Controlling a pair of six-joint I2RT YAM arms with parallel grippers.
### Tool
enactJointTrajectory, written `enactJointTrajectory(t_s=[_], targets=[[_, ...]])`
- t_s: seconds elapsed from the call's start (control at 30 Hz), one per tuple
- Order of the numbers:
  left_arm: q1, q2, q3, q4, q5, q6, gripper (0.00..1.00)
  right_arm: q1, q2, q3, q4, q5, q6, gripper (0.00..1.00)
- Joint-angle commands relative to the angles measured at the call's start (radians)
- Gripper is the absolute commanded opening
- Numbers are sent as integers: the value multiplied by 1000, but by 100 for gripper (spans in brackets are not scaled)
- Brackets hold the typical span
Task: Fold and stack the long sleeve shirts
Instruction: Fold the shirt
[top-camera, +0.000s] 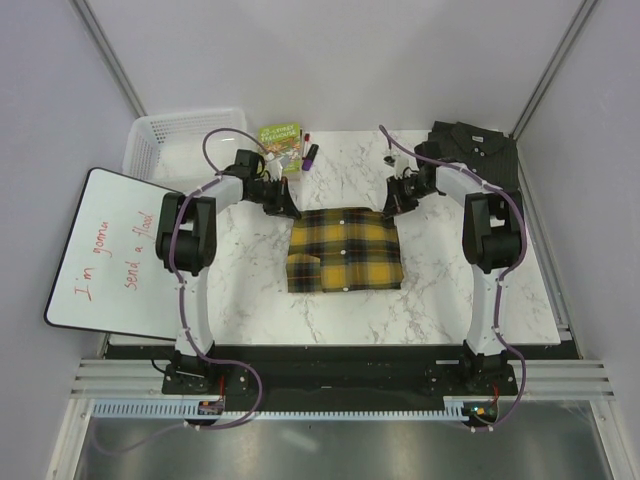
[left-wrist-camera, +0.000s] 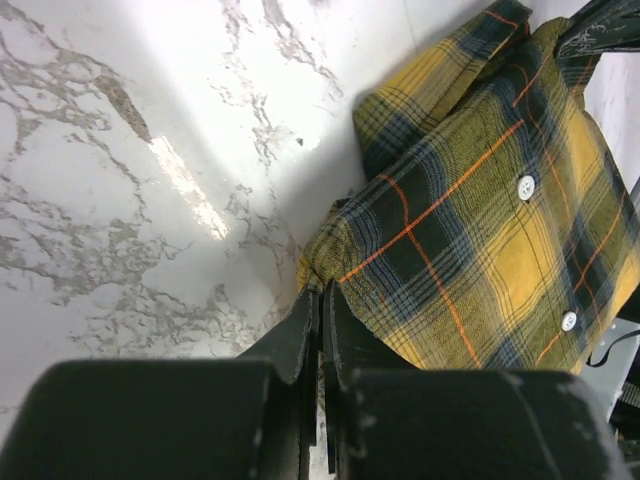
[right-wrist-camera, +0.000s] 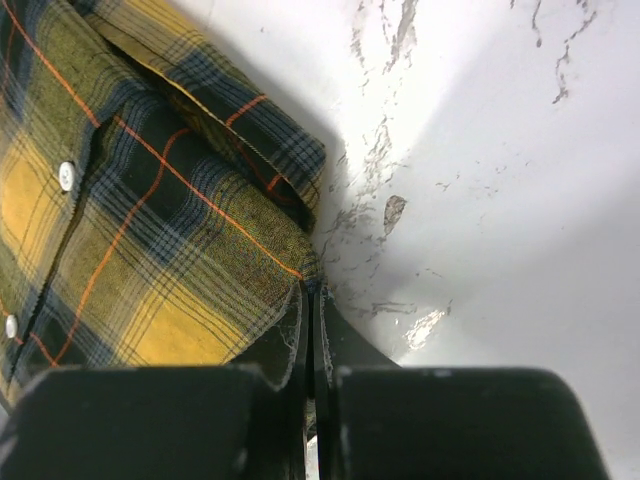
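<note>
The yellow-and-black plaid shirt (top-camera: 343, 249) lies folded into a rectangle in the middle of the marble table. My left gripper (top-camera: 290, 211) is shut on its far left corner; the left wrist view shows the plaid cloth (left-wrist-camera: 470, 240) pinched at my fingertips (left-wrist-camera: 322, 290). My right gripper (top-camera: 390, 209) is shut on the far right corner; the right wrist view shows the plaid cloth (right-wrist-camera: 160, 220) pinched at my fingertips (right-wrist-camera: 312, 290). The dark charcoal shirt (top-camera: 478, 150) lies folded at the table's far right corner, behind the right arm.
A white plastic basket (top-camera: 180, 145) stands at the far left. A small green book (top-camera: 281, 143) and a purple marker (top-camera: 310, 153) lie at the far middle. A whiteboard with red writing (top-camera: 105, 255) overhangs the table's left edge.
</note>
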Motion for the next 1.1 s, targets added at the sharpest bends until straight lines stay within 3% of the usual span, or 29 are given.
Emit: enactJointTrajectory(t_s=[0.0,0.03,0.1,0.13,0.17,0.23,0.27,0.33,0.4,0.63,0.77,0.93,1.07], targets=[[22,12,18,39,-94,-45,2,-9,1,-38,108,101,24,0],[22,1,19,38,-103,-39,2,-9,-2,-32,104,101,28,0],[25,-17,28,8,-109,-24,10,-10,-22,-12,81,86,28,33],[39,-63,34,-1,-89,-22,26,-12,-55,23,41,65,28,46],[47,-97,28,-2,-27,-34,34,-16,-81,40,24,51,28,71],[67,-202,-46,37,36,-62,48,-32,-161,100,-31,39,31,94],[68,-337,-95,77,100,-109,53,-38,-187,124,-53,25,33,98],[56,-454,-251,192,142,-195,75,-50,-262,164,-109,-7,56,98],[35,-572,-335,246,202,-257,89,-49,-319,90,-119,-120,100,98],[-170,-669,-608,497,213,-579,91,88,-499,-344,94,-365,333,98],[-232,-617,-685,547,198,-588,92,149,-521,-608,358,-461,524,98],[-208,-466,-748,459,166,-497,92,139,-398,-731,300,-463,414,98],[-143,-393,-797,452,104,-469,91,73,-284,-709,178,-381,263,98]])
